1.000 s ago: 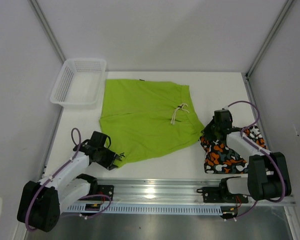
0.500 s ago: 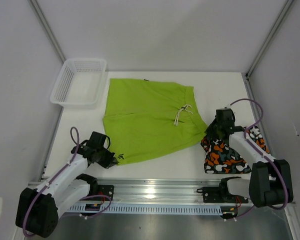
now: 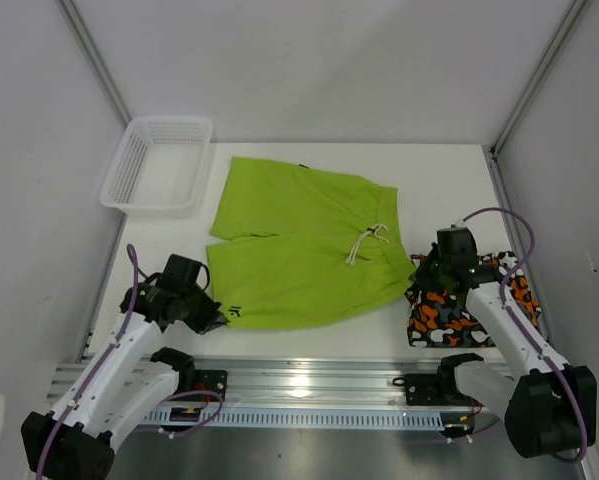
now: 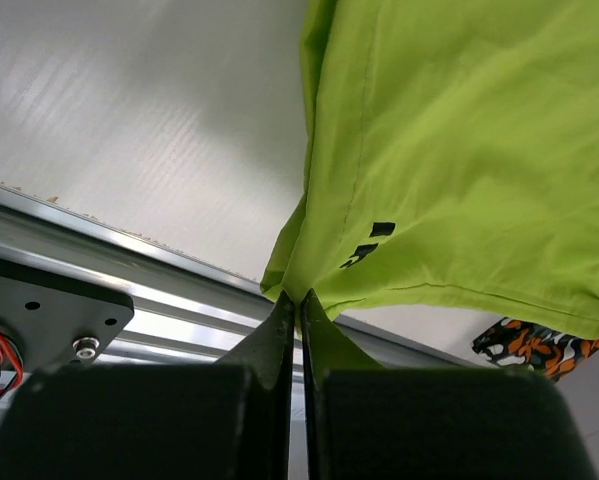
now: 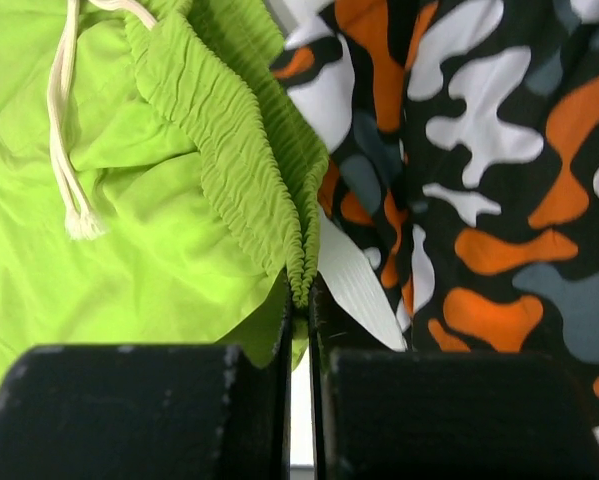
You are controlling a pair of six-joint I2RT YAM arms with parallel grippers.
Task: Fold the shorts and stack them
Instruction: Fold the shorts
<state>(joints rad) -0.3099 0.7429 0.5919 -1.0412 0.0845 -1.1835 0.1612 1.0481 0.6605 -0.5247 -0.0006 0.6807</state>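
Observation:
The lime green shorts (image 3: 299, 245) lie spread across the middle of the table, drawstring toward the right. My left gripper (image 3: 215, 315) is shut on their near left hem corner (image 4: 297, 285), the cloth pinched between the fingertips. My right gripper (image 3: 420, 268) is shut on the ruffled waistband (image 5: 301, 280) at the shorts' right edge. The camouflage shorts (image 3: 459, 305), orange, black, white and grey, lie bunched at the right under my right arm and show in the right wrist view (image 5: 479, 150) beside the waistband.
A white mesh basket (image 3: 159, 165) stands at the back left corner, close to the green shorts' far left edge. The metal rail (image 3: 309, 385) runs along the near table edge. Enclosure walls close in on both sides.
My left gripper has shut on the hem corner. Both arms have drawn the green shorts slightly to the right and lifted their held edges; their left edge has moved away from the basket.

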